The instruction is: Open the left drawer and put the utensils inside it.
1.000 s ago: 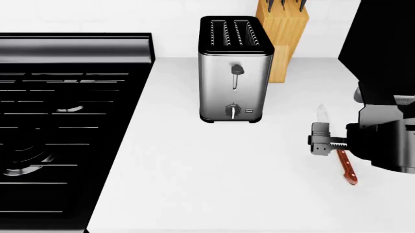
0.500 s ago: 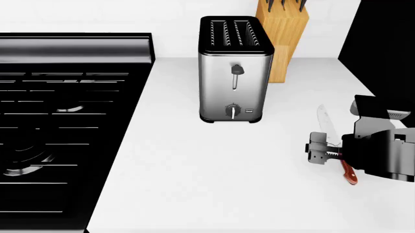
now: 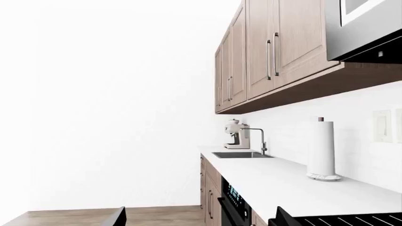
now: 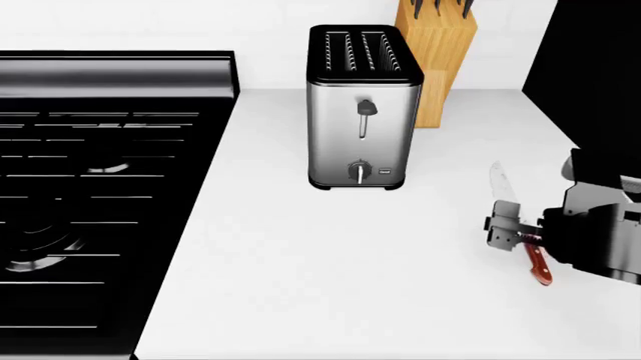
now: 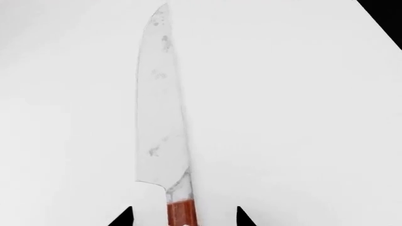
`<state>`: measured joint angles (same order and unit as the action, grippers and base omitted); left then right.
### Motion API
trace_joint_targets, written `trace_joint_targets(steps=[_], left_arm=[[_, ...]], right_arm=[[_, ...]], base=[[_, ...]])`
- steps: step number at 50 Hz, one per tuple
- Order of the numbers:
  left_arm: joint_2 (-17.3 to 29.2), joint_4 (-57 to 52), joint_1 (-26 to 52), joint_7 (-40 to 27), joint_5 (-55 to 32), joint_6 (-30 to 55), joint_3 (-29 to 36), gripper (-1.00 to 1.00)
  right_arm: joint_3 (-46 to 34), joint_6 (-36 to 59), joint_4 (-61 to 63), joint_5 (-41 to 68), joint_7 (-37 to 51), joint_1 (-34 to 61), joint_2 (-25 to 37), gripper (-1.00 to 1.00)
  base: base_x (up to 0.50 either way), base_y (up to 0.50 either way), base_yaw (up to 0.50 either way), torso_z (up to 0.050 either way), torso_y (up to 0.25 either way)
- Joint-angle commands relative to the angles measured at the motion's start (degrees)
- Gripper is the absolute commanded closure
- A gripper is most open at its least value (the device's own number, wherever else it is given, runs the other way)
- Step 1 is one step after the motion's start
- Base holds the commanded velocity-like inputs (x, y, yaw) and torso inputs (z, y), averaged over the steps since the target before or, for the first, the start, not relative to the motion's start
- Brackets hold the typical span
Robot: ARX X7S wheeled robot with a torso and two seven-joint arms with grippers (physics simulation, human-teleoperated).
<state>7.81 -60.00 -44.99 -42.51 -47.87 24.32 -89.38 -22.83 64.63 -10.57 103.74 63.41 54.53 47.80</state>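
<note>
Right gripper [image 4: 507, 231] has shifted toward the counter's [image 4: 331, 262] right edge, now over the knife [image 5: 162, 117] handle, fingers apart astride it. Knife lies flat near that edge; grasp looks imminent. Left gripper seen only by its fingertips; drawer out of view.

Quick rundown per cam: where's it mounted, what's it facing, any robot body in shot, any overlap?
Head: looks down on the counter, toaster, stove; right gripper over the knife.
Left wrist: faces along the kitchen toward the sink and upper cabinets; dark finger tips at the frame edge.
Right wrist: straight down on the knife; fingers straddle its handle.
Shared: knife, in head and right wrist.
</note>
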Motion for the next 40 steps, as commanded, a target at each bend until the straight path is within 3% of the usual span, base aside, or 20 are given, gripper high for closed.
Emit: trace_joint_targets(steps=[1,40], left_arm=[[0.2,0.0,0.0,0.0,-0.5,0.4,-0.8,-1.00],[-0.1,0.0,0.0,0.3,0.1,-0.1,-0.5,-1.00]], right_arm=[[-4.6,-0.9,-4.5,-4.2,-5.3,-6.3,-0.9,-1.00],[-8.0,2.5,-4.0,-1.9,-6.1,-9.3,-1.8,-1.00]], base=[[0.00,0.00,0.00,0.000,0.000],[0.00,0.00,0.00,-0.003,0.000]])
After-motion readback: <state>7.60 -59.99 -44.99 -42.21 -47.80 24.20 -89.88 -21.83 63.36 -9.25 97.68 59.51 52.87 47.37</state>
